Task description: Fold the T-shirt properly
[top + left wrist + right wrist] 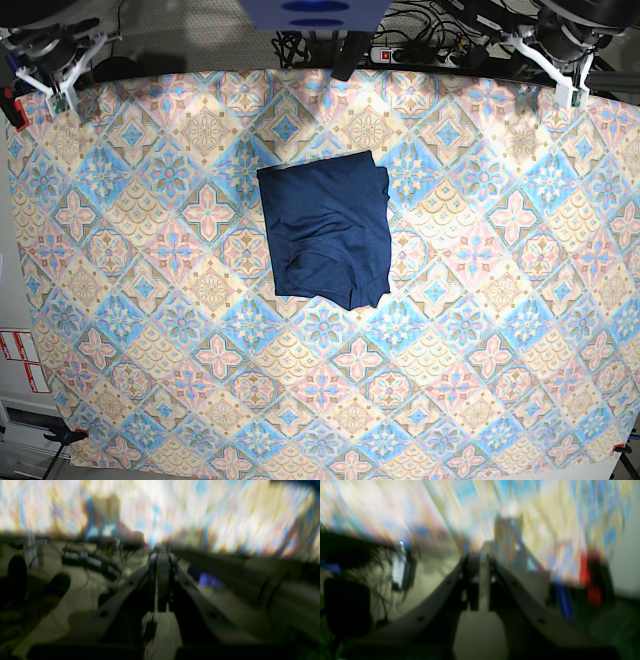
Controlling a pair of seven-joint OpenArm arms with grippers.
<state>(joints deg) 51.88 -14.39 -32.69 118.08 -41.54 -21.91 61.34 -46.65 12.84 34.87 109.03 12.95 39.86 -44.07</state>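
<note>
You see the T-shirt [327, 234] in plain dark navy blue. The tablecloth [500, 330] carries a pastel tile pattern (diamonds with floral medallions) in light blue, pink, cream and yellow.

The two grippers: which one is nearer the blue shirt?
Hard to call: the right gripper and the left gripper sit at opposite far corners, both well clear of the T-shirt.
</note>
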